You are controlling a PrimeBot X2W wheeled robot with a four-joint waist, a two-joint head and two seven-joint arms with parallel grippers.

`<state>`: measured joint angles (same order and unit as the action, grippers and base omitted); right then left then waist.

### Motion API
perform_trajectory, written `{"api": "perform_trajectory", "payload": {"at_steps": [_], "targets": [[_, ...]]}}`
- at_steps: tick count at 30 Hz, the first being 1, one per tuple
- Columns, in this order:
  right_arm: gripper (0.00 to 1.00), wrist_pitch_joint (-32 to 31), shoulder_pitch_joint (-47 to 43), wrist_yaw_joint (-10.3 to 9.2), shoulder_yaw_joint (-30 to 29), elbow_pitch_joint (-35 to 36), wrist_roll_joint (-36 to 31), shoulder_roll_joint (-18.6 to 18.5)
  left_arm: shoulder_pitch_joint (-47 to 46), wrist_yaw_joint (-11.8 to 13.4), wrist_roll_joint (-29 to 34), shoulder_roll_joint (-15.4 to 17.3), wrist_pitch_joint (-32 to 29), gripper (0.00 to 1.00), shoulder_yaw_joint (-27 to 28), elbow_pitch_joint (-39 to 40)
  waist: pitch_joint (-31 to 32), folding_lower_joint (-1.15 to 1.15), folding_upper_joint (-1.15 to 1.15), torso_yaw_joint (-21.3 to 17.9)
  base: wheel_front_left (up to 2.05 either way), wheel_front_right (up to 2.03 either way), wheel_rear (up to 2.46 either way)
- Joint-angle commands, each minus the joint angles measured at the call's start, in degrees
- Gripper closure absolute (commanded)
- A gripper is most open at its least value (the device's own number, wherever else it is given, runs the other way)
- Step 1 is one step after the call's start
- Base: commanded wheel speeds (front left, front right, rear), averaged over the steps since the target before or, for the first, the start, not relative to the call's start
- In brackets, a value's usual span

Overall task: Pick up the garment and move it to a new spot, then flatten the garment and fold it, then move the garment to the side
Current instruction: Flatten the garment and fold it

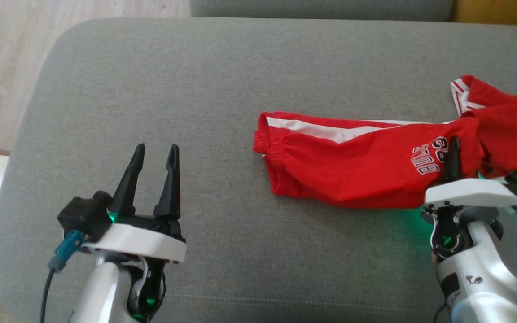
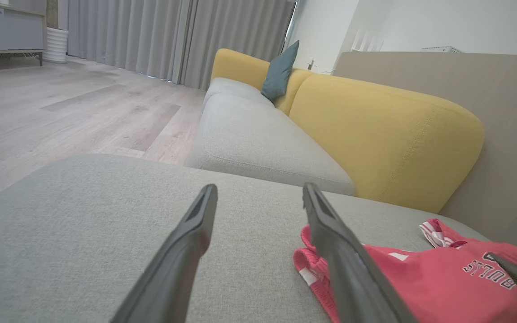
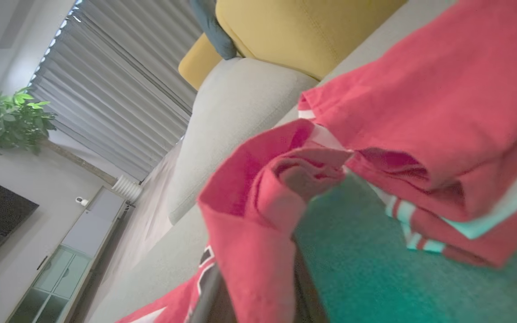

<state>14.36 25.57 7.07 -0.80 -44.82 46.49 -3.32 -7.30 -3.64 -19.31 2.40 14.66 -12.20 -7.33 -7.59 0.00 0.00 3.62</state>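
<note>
At the left of the grey cushion [image 1: 195,80], my left hand [image 1: 157,149] sat low over the fabric with its two fingers spread wide and nothing between them, well apart from the garment [image 1: 352,170]. I judged it was parked there to leave the work to the other arm until a second corner needed taking. To its right, the garment, a pair of red shorts, lay stretched across the cushion's middle. What looked like the waistband pointed toward my left hand, the white side stripe faced up, and a separate red garment lay toward the right edge. At the right, my right hand [image 1: 454,146] was clamped on a fold [image 3: 258,211] of the cloth near the printed lettering. The wrist view showed that fold draped over the fingers and raised off the cushion. I took this for a brief grip, a pinch near the lettering to lift just that part and turn it over.
</note>
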Motion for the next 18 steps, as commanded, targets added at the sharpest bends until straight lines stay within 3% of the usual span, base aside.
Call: {"api": "perform_trajectory", "payload": {"at_steps": [1, 6, 18], "targets": [[1.0, 0.6, 1.7, 0.42, 1.1, 2.8, -0.8, 0.4, -0.9, -0.4, 0.5, 0.5, 0.3, 0.0, 1.5, 1.5, 0.6, 0.0, 0.0, 0.9, 0.0, 0.0, 0.0], [1.0, 0.6, 1.5, 0.42, 3.4, 4.7, -0.3, 0.4, -0.1, 0.0, 0.3, 0.5, 0.3, 0.0, 1.2, 1.1, 2.0, 0.0, 0.0, 3.1, 0.0, 0.0, 0.0], [1.0, 0.6, 1.9, 0.42, 16.0, 8.7, 3.9, 0.4, 0.9, 0.8, -0.5, 0.5, 0.3, 0.0, 0.6, 0.7, 3.7, 0.0, 0.0, 7.8, 0.0, 0.0, 0.0]]}}
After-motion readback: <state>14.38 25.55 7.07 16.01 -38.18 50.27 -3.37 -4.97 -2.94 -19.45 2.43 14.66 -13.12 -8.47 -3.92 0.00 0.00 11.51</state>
